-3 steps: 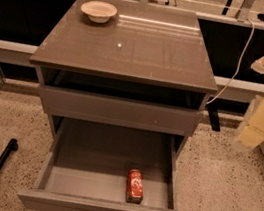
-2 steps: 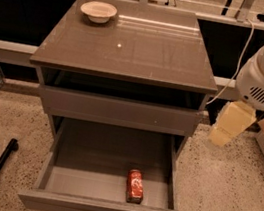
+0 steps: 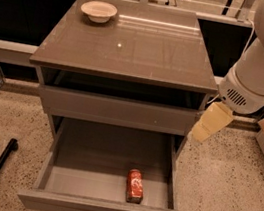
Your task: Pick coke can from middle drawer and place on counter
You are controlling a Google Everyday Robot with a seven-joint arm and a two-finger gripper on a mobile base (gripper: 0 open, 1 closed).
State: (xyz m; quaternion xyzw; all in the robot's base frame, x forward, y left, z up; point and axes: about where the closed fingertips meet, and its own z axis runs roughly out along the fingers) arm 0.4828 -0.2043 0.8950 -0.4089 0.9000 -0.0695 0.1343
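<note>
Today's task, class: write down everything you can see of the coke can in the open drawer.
The coke can is small, red with white lettering, metal-looking. It rests on the floor of the open middle drawer, right of centre near the front wall, its pale top end toward the back, touching nothing else. The pincer hangs apart, higher up, right of the drawer.

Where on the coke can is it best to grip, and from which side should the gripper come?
Grip the coke can across its red middle, coming down from above: the open drawer leaves only that side free. It seems to lie on its side, long axis front to back, so closing left-right probably fits. The gripper is right of the drawer, higher up.
</note>
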